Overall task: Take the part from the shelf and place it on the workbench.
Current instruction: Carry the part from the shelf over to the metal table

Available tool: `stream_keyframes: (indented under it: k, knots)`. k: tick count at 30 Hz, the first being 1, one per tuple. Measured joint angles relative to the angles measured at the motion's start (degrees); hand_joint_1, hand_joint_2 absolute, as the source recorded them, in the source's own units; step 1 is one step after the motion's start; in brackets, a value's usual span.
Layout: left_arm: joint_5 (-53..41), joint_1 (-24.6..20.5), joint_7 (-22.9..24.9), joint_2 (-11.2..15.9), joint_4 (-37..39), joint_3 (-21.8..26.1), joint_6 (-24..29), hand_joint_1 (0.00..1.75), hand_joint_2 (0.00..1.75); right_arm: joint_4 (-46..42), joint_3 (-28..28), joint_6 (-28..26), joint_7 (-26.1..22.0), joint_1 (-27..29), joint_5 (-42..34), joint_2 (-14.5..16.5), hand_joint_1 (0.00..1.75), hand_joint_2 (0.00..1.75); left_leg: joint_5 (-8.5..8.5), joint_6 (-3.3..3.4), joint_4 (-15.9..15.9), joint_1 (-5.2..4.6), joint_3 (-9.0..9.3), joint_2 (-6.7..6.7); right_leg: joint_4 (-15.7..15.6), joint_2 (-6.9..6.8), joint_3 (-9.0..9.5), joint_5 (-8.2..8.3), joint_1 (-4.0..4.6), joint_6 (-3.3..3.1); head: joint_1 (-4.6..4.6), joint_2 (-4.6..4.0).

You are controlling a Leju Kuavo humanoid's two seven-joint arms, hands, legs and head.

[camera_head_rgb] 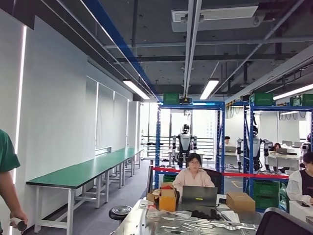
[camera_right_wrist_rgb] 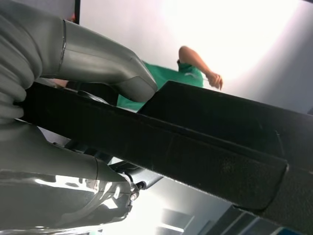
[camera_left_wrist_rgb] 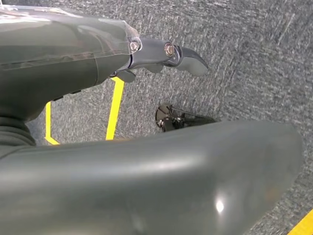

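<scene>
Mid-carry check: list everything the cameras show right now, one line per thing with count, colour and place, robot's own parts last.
Black part: one, long flat black piece, held in the right hand.
Sheet-metal panel: one, silver, bottom edge of the head view.
Workbench: one long row, green top, white legs, along the left wall.
Shelving racks: blue uprights, ahead, with green crates low down.
Cardboard boxes: two, brown, on the desk.
Stool: one, black, near the desk.
Seated people: several, one behind a grey laptop.
Person in green shirt: one, at the left edge.
Other humanoid robots: at least two, silver, by the racks.
Floor: grey carpet with yellow tape lines.
Right hand: grey, grips the black part.
Left hand: dark, holds nothing, above the floor.
</scene>
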Motion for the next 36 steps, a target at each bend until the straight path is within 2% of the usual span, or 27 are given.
stream_keyframes:
  k: [2, 4, 5, 7, 8, 9, 10, 12, 13, 14, 18, 20, 21, 23, 24, 25, 26, 28, 29, 30, 34, 36]
  knots:
    - [-0.02, -0.15, 0.02, 0.01, 0.0, 0.0, -0.04, 0.0, 1.75, 0.0, 0.02, 0.18, -0.08, -0.13, 0.63, -0.1, 1.75, 1.75, -0.2, -0.67, -0.25, 0.1, 0.4, 0.25, -0.36, 0.59, 0.05, 0.19, -0.03, -0.81, -0.01, 0.01]
    - [-0.04, -0.25, 0.01, 0.02, 0.0, 0.0, -0.07, 0.0, 1.75, 0.02, 0.04, 0.31, -0.23, -0.47, 0.9, -0.14, 1.75, 1.75, -1.89, -0.95, 1.93, 0.15, -0.37, -0.72, -0.99, 0.89, 0.39, 0.44, -0.26, -1.64, 0.0, 0.01]
    - [-0.07, -0.23, 0.0, 0.02, 0.0, 0.0, -0.08, 0.0, 1.75, 0.07, 0.05, 0.32, -0.28, -0.65, 0.98, -0.14, 1.75, 1.75, -3.57, -0.95, 4.93, 0.17, -1.78, -1.5, -1.15, 1.02, 0.53, 0.46, -0.34, -1.96, 0.0, 0.01]
    - [-0.13, 0.0, 0.01, 0.02, 0.0, 0.0, -0.12, 0.0, 1.75, 0.25, 0.05, 0.3, -0.31, -0.87, 1.19, -0.14, 1.75, 1.75, -6.85, -0.96, 12.8, 0.13, -5.82, -2.41, -1.16, 1.44, 0.63, 0.3, -0.18, -2.33, 0.01, -0.01]
    - [-0.16, 0.13, 0.01, 0.02, 0.0, 0.0, -0.12, 0.0, 1.75, 0.34, 0.05, 0.27, -0.3, -0.87, 1.31, -0.14, 1.75, 1.75, -7.37, -0.98, 15.46, 0.11, -7.38, -2.57, -1.15, 1.71, 0.74, 0.19, -0.08, -2.44, 0.01, -0.01]
    - [-0.17, 0.22, 0.01, 0.02, 0.0, 0.0, -0.12, 0.0, 1.75, 0.42, 0.07, 0.24, -0.3, -0.88, 1.42, -0.14, 1.75, 1.75, -6.66, -0.94, 15.97, 0.09, -7.99, -2.63, -1.12, 2.01, 0.92, 0.07, 0.0, -2.47, 0.01, -0.01]
    - [-0.17, 0.26, 0.0, 0.03, 0.0, 0.0, -0.12, 0.0, 1.75, 0.46, 0.09, 0.17, -0.28, -0.89, 1.51, -0.14, 1.75, 1.75, -4.79, -0.83, 14.09, 0.08, -7.48, -2.67, -1.09, 2.28, 1.21, -0.11, 0.04, -2.44, 0.01, -0.01]
    - [-0.18, 0.23, -0.03, 0.08, 0.0, 0.0, -0.13, 0.0, 1.75, 0.49, 0.14, -0.01, -0.27, -1.0, 1.67, -0.14, 1.75, 1.75, -0.19, -0.41, 6.85, -0.02, -4.74, -2.76, -0.84, 2.66, 1.8, -0.67, 0.15, -2.16, 0.0, -0.01]
    - [-0.19, 0.18, -0.05, 0.1, 0.0, 0.0, -0.13, 0.0, 1.75, 0.51, 0.16, -0.14, -0.25, -1.12, 1.74, -0.14, 1.75, 1.75, 1.2, -0.17, 3.63, -0.08, -3.47, -2.81, -0.61, 2.85, 1.91, -0.97, 0.24, -1.9, -0.01, -0.01]
    - [-0.2, 0.14, -0.08, 0.12, 0.0, 0.0, -0.14, 0.0, 1.75, 0.54, 0.18, -0.26, -0.21, -1.25, 1.82, -0.14, 1.75, 1.75, 1.78, 0.03, 1.73, -0.18, -2.77, -2.85, -0.42, 2.98, 1.89, -1.18, 0.32, -1.63, -0.01, -0.01]
    - [-0.25, 0.16, -0.2, 0.11, 0.0, 0.0, -0.14, 0.0, 1.75, 0.57, 0.33, -0.66, -0.1, -1.45, 1.97, -0.14, 1.75, 1.75, 1.72, 0.8, 0.47, -0.21, -2.29, -2.85, -0.22, 3.13, 1.81, -1.67, 0.18, -0.48, 0.0, -0.02]
    - [-0.25, 0.07, -0.27, 0.14, 0.0, 0.0, -0.12, 0.0, 1.75, 0.56, 0.39, -0.72, -0.09, -1.57, 1.97, -0.14, 1.75, 1.75, 1.82, 1.15, 0.21, 0.07, -2.1, -2.81, 1.72, 2.98, 1.08, -3.12, 0.06, 0.06, 0.01, -0.02]
    - [-0.24, 0.02, -0.31, 0.18, 0.0, 0.0, -0.11, 0.0, 1.75, 0.56, 0.44, -0.74, -0.08, -1.62, 1.97, -0.14, 1.75, 1.75, 1.79, 1.27, 0.17, 0.12, -2.06, -2.8, 4.31, 2.89, -0.1, -4.54, -0.07, 0.31, 0.0, -0.02]
    - [-0.24, -0.03, -0.36, 0.22, 0.0, 0.0, -0.11, 0.0, 1.75, 0.58, 0.55, -0.82, -0.04, -1.65, 1.96, -0.14, 1.75, 1.75, 1.69, 1.42, 0.17, 0.15, -2.04, -2.77, 11.91, 2.72, -3.96, -7.84, -0.41, 0.79, -0.01, -0.02]
    - [-0.24, -0.02, -0.38, 0.22, 0.0, 0.0, -0.12, 0.0, 1.75, 0.6, 0.6, -0.87, 0.02, -1.63, 1.96, -0.14, 1.75, 1.75, 1.62, 1.44, 0.18, 0.17, -2.0, -2.77, 14.95, 2.65, -5.64, -8.63, -0.58, 1.0, -0.02, -0.02]
    - [-0.24, -0.01, -0.42, 0.22, 0.0, 0.0, -0.12, 0.0, 1.75, 0.62, 0.65, -0.93, 0.09, -1.62, 1.95, -0.14, 1.75, 1.75, 1.53, 1.41, 0.19, 0.21, -1.91, -2.77, 16.08, 2.59, -6.45, -8.3, -0.71, 1.16, -0.02, -0.02]
    - [-0.24, 0.0, -0.45, 0.22, 0.0, 0.0, -0.12, 0.0, 1.75, 0.62, 0.7, -1.0, 0.16, -1.63, 1.95, -0.14, 1.75, 1.75, 1.41, 1.32, 0.19, 0.28, -1.73, -2.79, 14.87, 2.56, -6.13, -6.84, -0.82, 1.28, -0.02, -0.02]
    - [-0.24, 0.01, -0.53, 0.22, 0.0, 0.0, -0.11, 0.0, 1.75, 0.61, 0.83, -1.14, 0.22, -1.69, 1.91, -0.14, 1.75, 1.75, 1.03, 0.95, 0.17, 0.42, -1.16, -2.85, 7.37, 2.42, -2.94, -2.32, -0.97, 1.31, -0.01, -0.02]
    - [-0.22, -0.02, -0.58, 0.23, 0.0, 0.0, -0.11, 0.0, 1.75, 0.61, 0.89, -1.21, 0.24, -1.74, 1.89, -0.14, 1.75, 1.75, 0.84, 0.67, 0.18, 0.38, -0.95, -2.88, 3.74, 2.34, -1.35, -0.78, -0.9, 1.15, -0.01, -0.02]
    - [-0.21, -0.04, -0.63, 0.23, 0.0, 0.0, -0.1, 0.0, 1.75, 0.61, 0.95, -1.27, 0.27, -1.79, 1.85, -0.14, 1.75, 1.75, 0.71, 0.34, 0.16, 0.32, -0.86, -2.89, 1.32, 2.29, -0.34, -0.03, -0.81, 0.84, -0.01, -0.02]
    - [-0.17, -0.1, -0.71, 0.24, 0.0, 0.0, -0.1, 0.0, 1.75, 0.55, 1.05, -1.37, 0.36, -1.78, 1.76, -0.14, 1.75, 1.75, 0.51, -0.99, -0.29, 0.32, -0.6, -2.78, -0.13, 2.45, 0.07, -0.21, -0.47, -0.73, 0.0, 0.0]
    - [-0.17, -0.2, -0.72, 0.24, 0.0, -0.01, -0.11, 0.0, 1.75, 0.47, 1.12, -1.37, 0.37, -1.89, 1.73, -0.12, 1.75, 1.75, -1.17, -1.27, 2.05, 0.33, -1.48, -2.79, -0.61, 2.37, 0.38, -0.07, -0.61, -1.53, 0.01, -0.01]
